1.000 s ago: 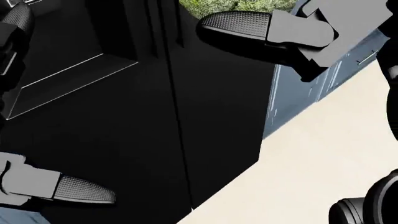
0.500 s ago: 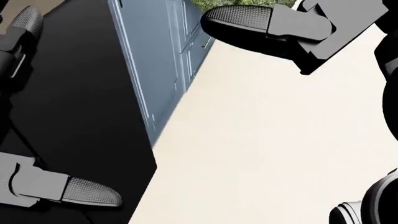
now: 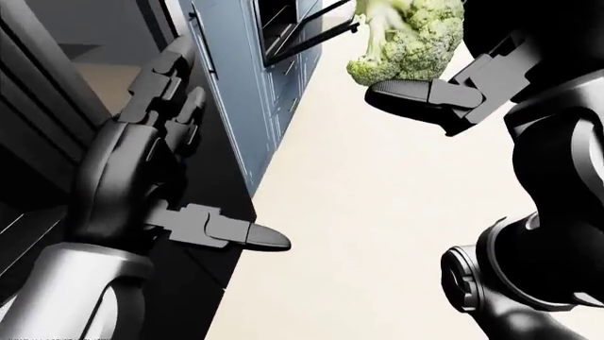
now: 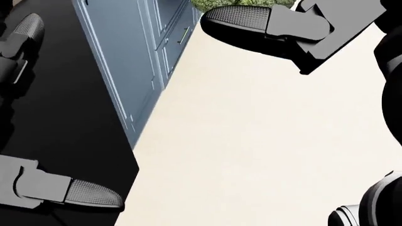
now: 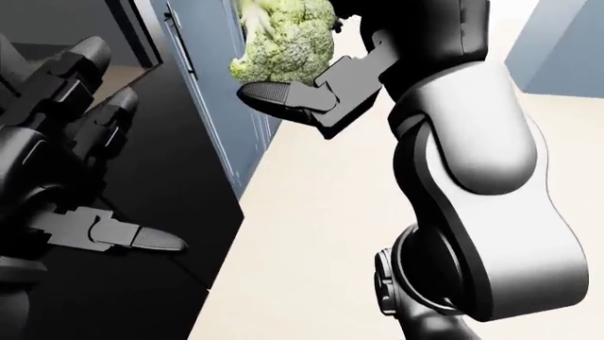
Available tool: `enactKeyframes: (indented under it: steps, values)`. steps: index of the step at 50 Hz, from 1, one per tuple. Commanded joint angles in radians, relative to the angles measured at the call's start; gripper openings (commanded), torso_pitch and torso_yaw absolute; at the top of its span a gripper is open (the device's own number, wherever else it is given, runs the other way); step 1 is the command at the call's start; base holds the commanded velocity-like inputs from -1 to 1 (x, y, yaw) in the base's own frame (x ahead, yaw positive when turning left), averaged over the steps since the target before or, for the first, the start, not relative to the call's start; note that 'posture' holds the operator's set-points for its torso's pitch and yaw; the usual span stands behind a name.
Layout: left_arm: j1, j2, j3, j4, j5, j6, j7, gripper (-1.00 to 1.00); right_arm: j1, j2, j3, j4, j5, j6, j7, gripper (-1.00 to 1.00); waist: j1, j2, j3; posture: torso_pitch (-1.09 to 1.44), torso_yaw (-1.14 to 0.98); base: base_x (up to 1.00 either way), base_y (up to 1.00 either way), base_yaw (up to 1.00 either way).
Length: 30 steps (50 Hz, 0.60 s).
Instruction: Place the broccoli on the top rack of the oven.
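Right hand (image 3: 444,92) grips the broccoli (image 3: 408,39), high at the left-eye view's top. Left hand (image 3: 156,177) hangs empty, fingers spread, beside blue-grey cabinets (image 3: 246,92). An open oven door (image 3: 311,35), it seems, shows above, over the cream floor (image 3: 377,212).

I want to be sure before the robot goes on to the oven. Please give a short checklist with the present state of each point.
1. Broccoli held in right hand: ok, a finger lies under it.
2. Left hand free: ok, open, holding nothing.
3. Oven door open: ok, it hangs out from the blue cabinets at the top of the left-eye view.
4. Top rack visible: cannot tell, interior too dark.
5. Floor toward the oven clear: ok, where it shows.
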Motion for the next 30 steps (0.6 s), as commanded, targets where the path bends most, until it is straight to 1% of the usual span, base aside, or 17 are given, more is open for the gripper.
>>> enactKeyframes:
  steps: [1,2,3,5,6,8,12,13,15,16,17,18,21,24,28,29,30]
  values:
    - [-0.020,0.009,0.025,-0.001,0.013,-0.021,0.008,1.00,-0.023,-0.006,-0.006,-0.009,-0.006,-0.020,-0.007,-1.00,0.000,-0.001,-0.023,0.00,0.00,0.00,0.00,0.00]
    - [-0.019,0.009,0.025,-0.001,0.016,-0.019,0.006,1.00,-0.027,0.003,-0.014,-0.011,0.001,-0.013,-0.009,-1.00,0.000,-0.003,-0.023,0.00,0.00,0.00,-0.05,0.00]
    - [-0.018,0.009,0.026,-0.001,0.017,-0.019,0.005,1.00,-0.022,-0.002,-0.010,-0.011,0.000,-0.012,-0.009,-1.00,0.004,-0.006,-0.047,0.00,0.00,0.14,-0.41,0.00]
    - [-0.022,0.010,0.024,-0.001,0.013,-0.018,0.006,1.00,-0.023,-0.002,-0.007,-0.009,0.002,-0.014,-0.009,-1.00,0.004,0.025,-0.016,0.00,0.00,0.29,-0.41,0.00]
    - [-0.019,0.009,0.026,-0.001,0.016,-0.018,0.005,1.00,-0.022,-0.005,-0.004,-0.008,0.000,-0.014,-0.009,-1.00,0.003,0.030,-0.016,0.00,0.00,0.30,-0.41,0.00]
    - [-0.016,0.010,0.026,-0.001,0.019,-0.021,0.001,1.00,-0.022,-0.004,-0.007,-0.007,0.001,-0.015,-0.008,-1.00,0.011,0.026,-0.028,0.00,0.00,0.34,-0.41,0.00]
    - [-0.012,0.014,0.024,-0.001,0.020,-0.027,0.001,1.00,-0.027,-0.003,-0.008,-0.005,0.003,-0.012,-0.012,-1.00,0.029,-0.009,-0.015,0.00,0.00,0.34,-0.43,0.00]
    - [-0.013,0.015,0.022,-0.001,0.020,-0.027,0.000,1.00,-0.024,0.000,-0.008,-0.006,0.005,-0.013,-0.013,-1.00,0.033,-0.020,-0.018,0.00,0.00,0.34,-0.45,0.00]
    - [-0.013,0.014,0.014,-0.001,0.022,-0.028,0.001,1.00,-0.025,-0.001,-0.013,-0.013,0.008,-0.004,-0.014,-1.00,0.039,-0.060,-0.023,0.00,0.00,0.35,-0.45,0.00]
    - [-0.012,0.012,0.012,-0.001,0.027,-0.027,-0.001,1.00,-0.024,-0.004,-0.014,-0.018,0.010,-0.001,-0.013,-1.00,0.039,-0.106,-0.040,0.00,0.00,0.35,-0.45,0.00]
    - [-0.011,0.010,0.014,-0.001,0.029,-0.027,-0.002,1.00,-0.020,-0.004,-0.012,-0.018,0.010,-0.005,-0.015,-1.00,0.034,-0.101,-0.036,0.00,0.00,0.34,-0.45,0.00]
    - [-0.010,0.011,0.013,-0.001,0.030,-0.027,-0.004,1.00,-0.021,-0.005,-0.010,-0.020,0.011,-0.003,-0.015,-1.00,0.037,-0.093,-0.020,0.00,0.00,0.34,-0.45,0.00]
    - [-0.011,0.013,0.011,-0.001,0.029,-0.029,-0.002,1.00,-0.022,-0.007,-0.013,-0.026,0.014,0.006,-0.016,-1.00,0.024,-0.067,-0.021,0.00,0.00,0.35,-0.45,0.00]
    - [-0.013,0.011,0.008,-0.001,0.030,-0.028,-0.001,1.00,-0.021,-0.007,-0.009,-0.022,0.014,-0.002,-0.016,-1.00,0.018,-0.044,-0.008,0.00,0.00,0.35,-0.45,0.00]
    - [-0.009,0.014,0.010,-0.001,0.032,-0.031,-0.005,1.00,-0.022,-0.008,-0.005,-0.017,0.012,-0.006,-0.015,-1.00,0.002,-0.008,-0.011,0.00,0.00,0.35,-0.45,0.00]
    - [-0.008,0.015,0.010,-0.001,0.031,-0.032,-0.005,1.00,-0.024,-0.006,-0.005,-0.017,0.012,-0.005,-0.014,-1.00,-0.002,0.007,-0.015,0.00,0.00,0.34,-0.45,0.00]
    - [-0.009,0.016,0.010,-0.001,0.031,-0.032,-0.004,1.00,-0.018,-0.007,-0.003,-0.014,0.009,-0.013,-0.014,-1.00,0.003,0.033,-0.031,0.00,0.00,0.34,-0.45,0.00]
